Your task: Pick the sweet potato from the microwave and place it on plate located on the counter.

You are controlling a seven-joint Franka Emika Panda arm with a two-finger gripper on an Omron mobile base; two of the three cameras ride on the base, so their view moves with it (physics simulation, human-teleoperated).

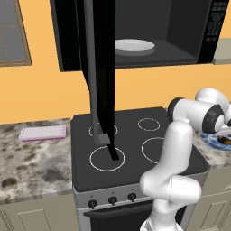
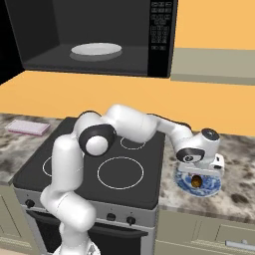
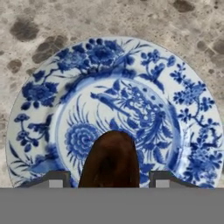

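The sweet potato (image 3: 111,159), a smooth brown egg-shaped lump, lay on the plate (image 3: 39,94), a round shallow dish with dense blue floral patterning on white. The gripper (image 3: 108,180) hung directly above it, its two dark finger tips (image 3: 52,179) standing either side of the potato with a sliver of plate visible between each tip and the potato's flanks, so the jaws looked slightly parted rather than clamped; whether they touched it could not be told. In the right base view the potato (image 2: 196,181) showed as a small brown spot under the gripper (image 2: 197,173). The plate (image 2: 211,187) sat on the speckled grey-brown stone counter (image 2: 234,196), just beside the black glass stovetop (image 2: 74,174) with white rings. Above, the boxy black microwave (image 1: 180,40) stood open, a plain white round dish (image 1: 134,45) inside.
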